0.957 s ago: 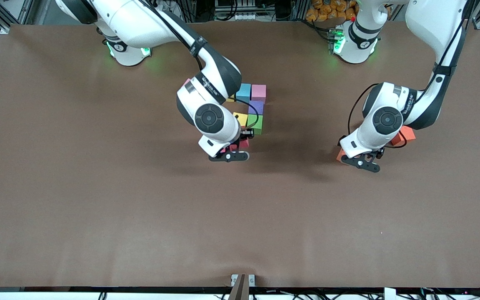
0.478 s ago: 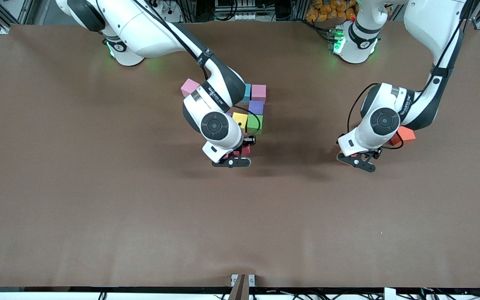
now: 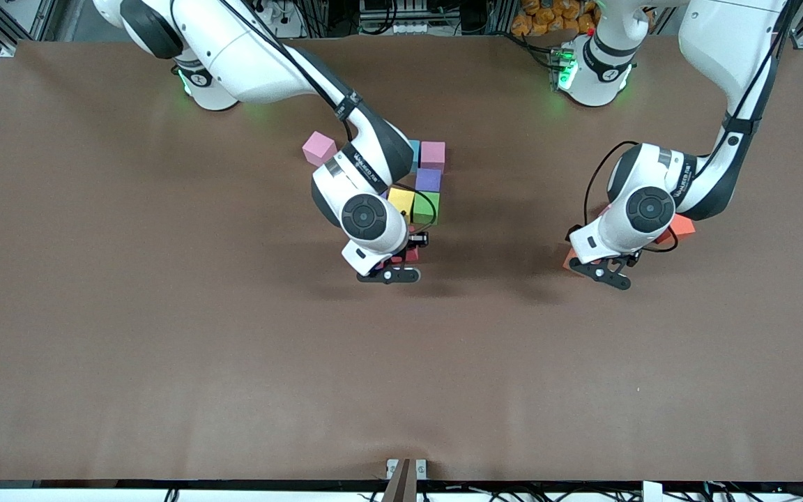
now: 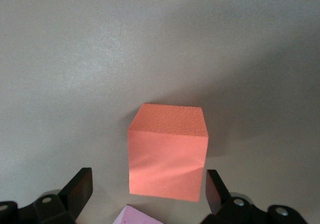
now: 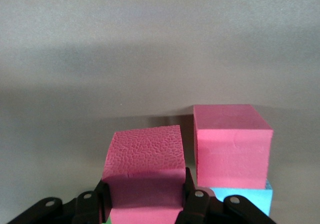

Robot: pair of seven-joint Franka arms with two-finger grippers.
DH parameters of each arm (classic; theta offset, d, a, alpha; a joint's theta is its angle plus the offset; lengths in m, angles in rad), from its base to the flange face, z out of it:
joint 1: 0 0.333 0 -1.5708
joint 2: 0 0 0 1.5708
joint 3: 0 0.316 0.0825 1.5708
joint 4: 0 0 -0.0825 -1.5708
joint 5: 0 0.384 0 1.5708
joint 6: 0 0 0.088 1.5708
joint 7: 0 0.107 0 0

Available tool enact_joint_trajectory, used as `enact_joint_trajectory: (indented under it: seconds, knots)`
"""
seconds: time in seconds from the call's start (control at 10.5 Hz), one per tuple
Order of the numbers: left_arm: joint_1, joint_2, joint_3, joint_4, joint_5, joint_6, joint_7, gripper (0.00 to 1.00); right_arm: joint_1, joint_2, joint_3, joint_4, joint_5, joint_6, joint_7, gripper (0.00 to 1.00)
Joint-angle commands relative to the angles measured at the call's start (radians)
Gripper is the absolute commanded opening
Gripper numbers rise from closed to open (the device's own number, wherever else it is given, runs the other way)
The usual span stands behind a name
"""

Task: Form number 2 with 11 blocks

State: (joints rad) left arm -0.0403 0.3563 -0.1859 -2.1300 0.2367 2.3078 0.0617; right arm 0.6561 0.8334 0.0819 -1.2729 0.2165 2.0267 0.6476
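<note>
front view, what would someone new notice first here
The cluster of coloured blocks mid-table, toward the robots' bases, draws the eye, with the right gripper at its camera-side edge, shut on a red block beside another red block. Toward the left arm's end, the left gripper hangs open over an orange block. A lone pink block sits beside the cluster, toward the right arm's end.

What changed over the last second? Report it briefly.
The right tool, shut on a red block, moved toward the front camera, uncovering the loose pink block. The left tool stayed open over the orange block; the laid blocks kept their places.
</note>
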Motion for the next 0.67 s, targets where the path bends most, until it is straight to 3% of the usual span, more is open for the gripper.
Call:
enact_joint_trajectory:
  seconds: [0.0, 0.57]
  knots:
    - [0.011, 0.012, -0.01, -0.004, -0.023, 0.021, 0.029, 1.0, 0.014, 0.027, -0.017, 0.038, 0.011, 0.015, 0.02, 0.38]
    - [0.008, 0.029, -0.012, -0.001, -0.043, 0.027, 0.023, 1.0, 0.023, 0.046, -0.024, 0.035, 0.003, 0.02, 0.018, 0.38]
